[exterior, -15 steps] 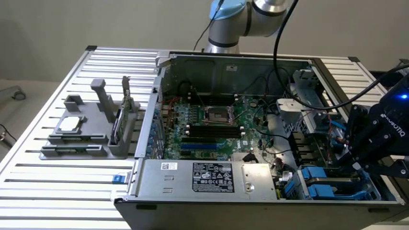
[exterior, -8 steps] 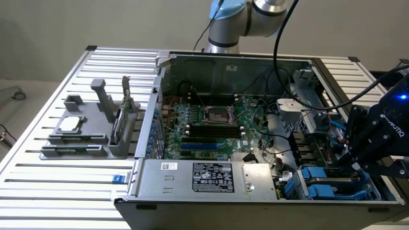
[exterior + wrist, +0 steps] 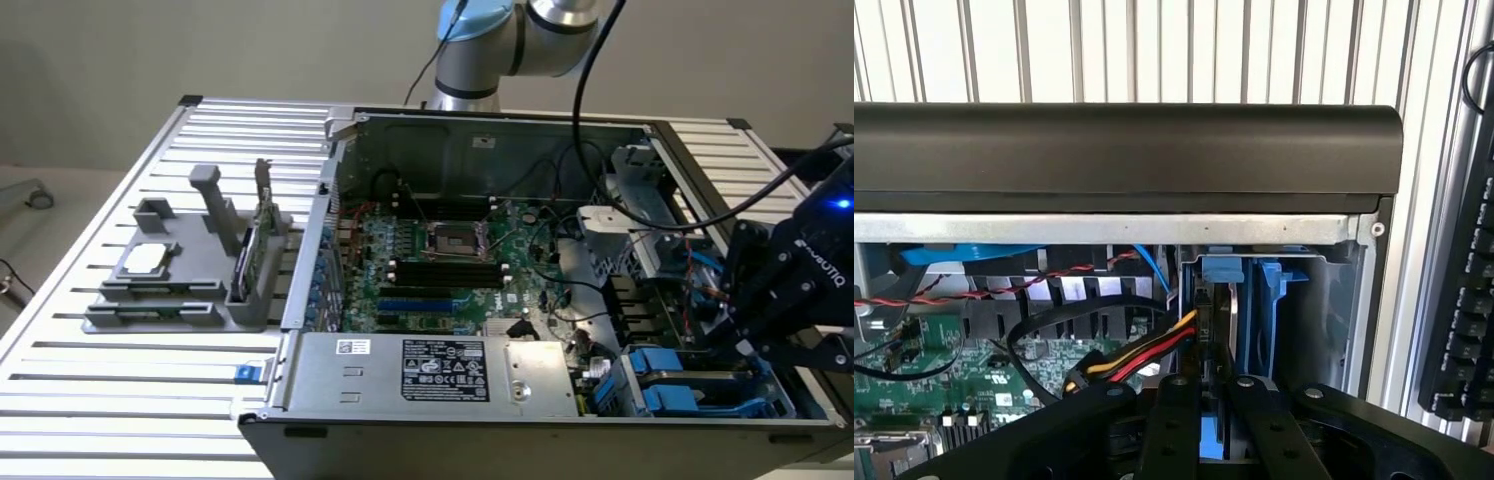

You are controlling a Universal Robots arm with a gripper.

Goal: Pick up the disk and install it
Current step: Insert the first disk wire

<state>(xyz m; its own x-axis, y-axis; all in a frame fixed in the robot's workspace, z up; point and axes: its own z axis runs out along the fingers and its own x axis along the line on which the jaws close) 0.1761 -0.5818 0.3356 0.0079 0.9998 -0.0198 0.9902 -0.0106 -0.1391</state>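
Disk [image 3: 1232, 330] stands on edge in the blue bay [image 3: 1269, 320] at the computer case's [image 3: 400, 385] near right corner — long axis pointing down into it — pinched by the gripper [image 3: 1216, 400].

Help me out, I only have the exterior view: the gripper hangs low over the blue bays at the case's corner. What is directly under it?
Observer: In the wrist view, the gripper is right above the disk, which stands on edge in its blue carrier inside the bay.
Operator: Is anything crowding that slot?
Observer: A yellow, red and black cable bundle runs up to the bay, close beside the disk.
Operator: And beyond the case wall?
Observer: A black keyboard lies just outside the case on the slatted table.
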